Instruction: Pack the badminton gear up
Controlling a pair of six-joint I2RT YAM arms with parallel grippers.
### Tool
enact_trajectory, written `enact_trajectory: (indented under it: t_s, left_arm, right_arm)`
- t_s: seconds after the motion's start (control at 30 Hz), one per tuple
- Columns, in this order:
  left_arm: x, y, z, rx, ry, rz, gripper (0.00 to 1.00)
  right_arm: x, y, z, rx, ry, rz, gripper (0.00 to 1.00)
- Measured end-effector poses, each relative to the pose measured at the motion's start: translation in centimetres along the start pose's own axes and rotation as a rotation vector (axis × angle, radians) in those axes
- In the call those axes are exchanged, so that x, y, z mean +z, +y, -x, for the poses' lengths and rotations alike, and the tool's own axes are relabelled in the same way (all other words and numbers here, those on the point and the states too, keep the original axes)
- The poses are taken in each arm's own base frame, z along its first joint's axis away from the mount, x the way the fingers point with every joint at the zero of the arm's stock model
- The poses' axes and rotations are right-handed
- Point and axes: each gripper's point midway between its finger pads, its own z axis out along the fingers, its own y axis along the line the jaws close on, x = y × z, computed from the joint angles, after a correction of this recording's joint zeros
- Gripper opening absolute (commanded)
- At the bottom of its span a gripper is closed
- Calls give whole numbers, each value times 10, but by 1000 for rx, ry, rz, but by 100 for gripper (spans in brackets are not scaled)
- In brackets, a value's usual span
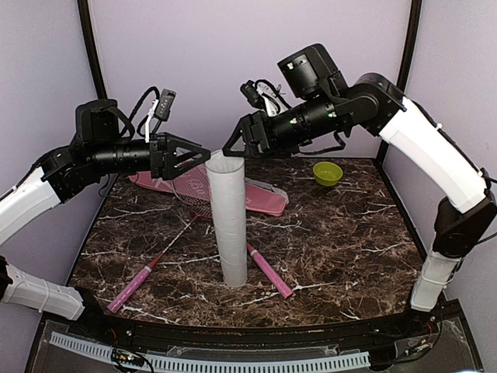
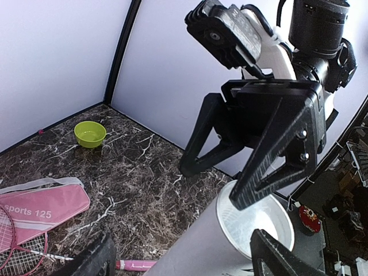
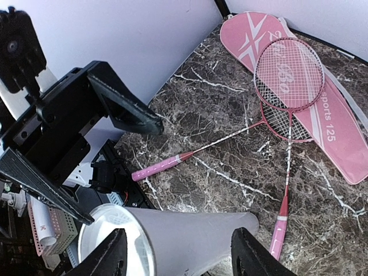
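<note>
Dark veined marble forms the table (image 1: 349,249), which carries one tall white tube (image 1: 231,225) upright near its middle. There are also two rackets (image 3: 286,75), one pink cover (image 1: 260,198) toward the far edge, and one lime-green bowl (image 1: 328,172) by the far right corner. The rackets cross with their heads on the cover. One pink handle (image 1: 133,286) lies left of the tube, the other (image 1: 272,273) just beside its base. The left gripper (image 2: 181,238) and right gripper (image 3: 178,233) face each other over the tube's open mouth, fingers (image 2: 270,256) spread and holding nothing. Whether any tip touches the rim is unclear.
</note>
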Motion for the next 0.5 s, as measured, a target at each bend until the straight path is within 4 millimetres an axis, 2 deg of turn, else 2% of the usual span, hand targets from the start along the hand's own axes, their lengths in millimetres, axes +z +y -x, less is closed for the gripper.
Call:
enact_trajectory:
  t_s: [0.23, 0.5]
  left_arm:
    - [0, 0, 0, 0, 0, -1, 82]
    - [0, 0, 0, -1, 0, -2, 82]
  right_arm:
    - [-14, -6, 14, 23, -71, 14, 58]
    - [-9, -4, 8, 25, -51, 40, 56]
